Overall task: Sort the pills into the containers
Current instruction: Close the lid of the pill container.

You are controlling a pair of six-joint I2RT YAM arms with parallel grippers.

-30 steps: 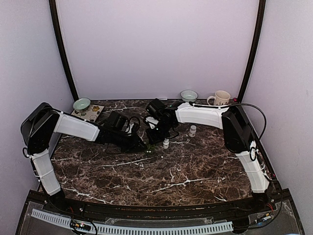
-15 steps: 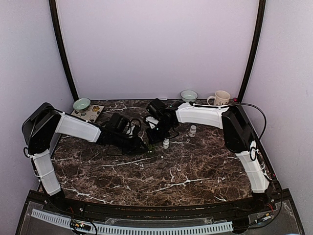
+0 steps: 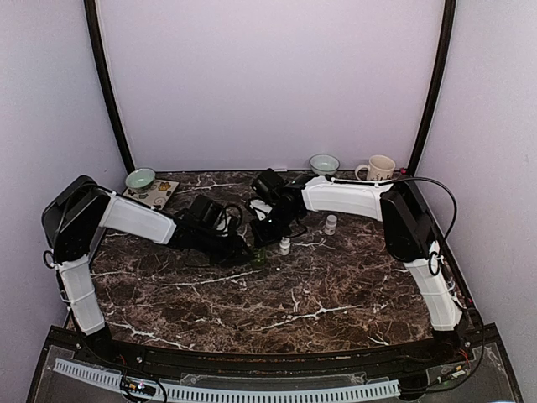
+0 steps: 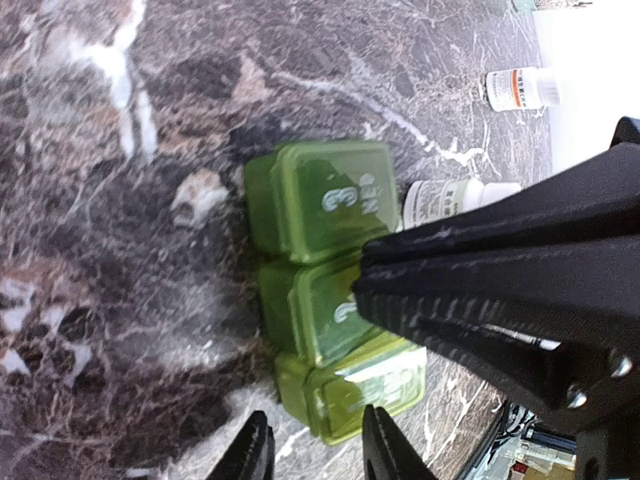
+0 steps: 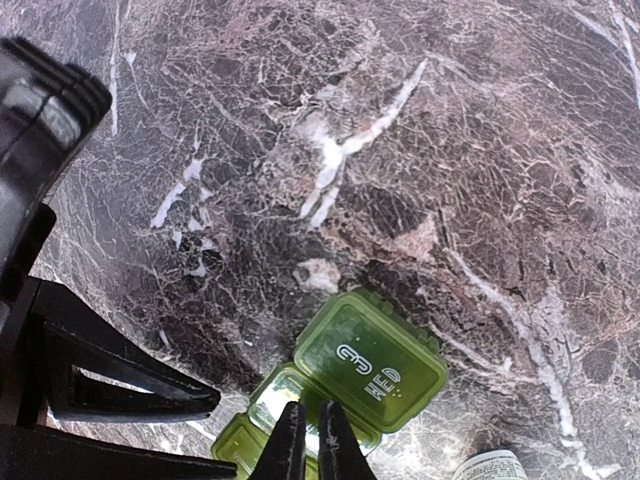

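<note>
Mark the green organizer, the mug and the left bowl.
organizer (image 4: 312, 305): left wrist view, middle compartment's lid.
mug (image 3: 382, 168): top view, side wall.
left bowl (image 3: 140, 182): top view, near outer wall.

Two bowls (image 3: 140, 178) (image 3: 324, 163), one mug (image 3: 379, 168), two pill bottles (image 3: 331, 224) (image 3: 285, 246), one green pill box (image 4: 325, 205)

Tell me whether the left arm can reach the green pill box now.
Probably yes: the left tool hovers at one end of the green pill box, though the right tool lies over its middle.
</note>
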